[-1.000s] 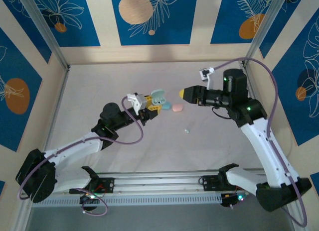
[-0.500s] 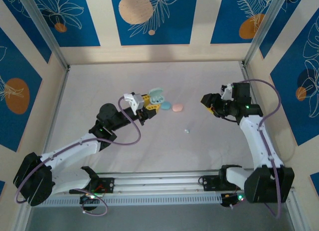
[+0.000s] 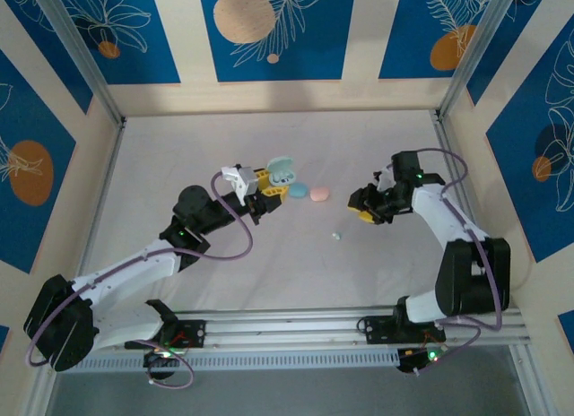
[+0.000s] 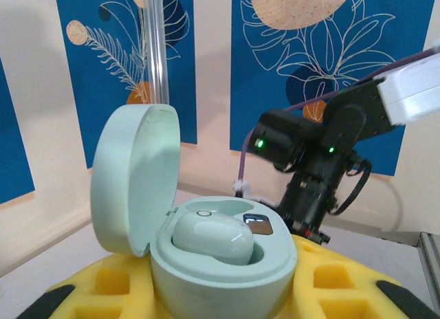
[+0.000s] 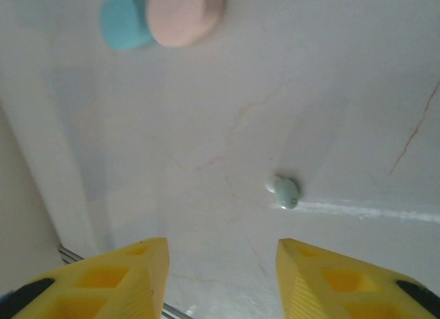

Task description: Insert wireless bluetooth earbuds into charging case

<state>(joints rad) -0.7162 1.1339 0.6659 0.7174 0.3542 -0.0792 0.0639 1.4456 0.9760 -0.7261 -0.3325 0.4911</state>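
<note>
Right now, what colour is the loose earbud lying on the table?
The earbud is pale mint green, clearest in the right wrist view.
</note>
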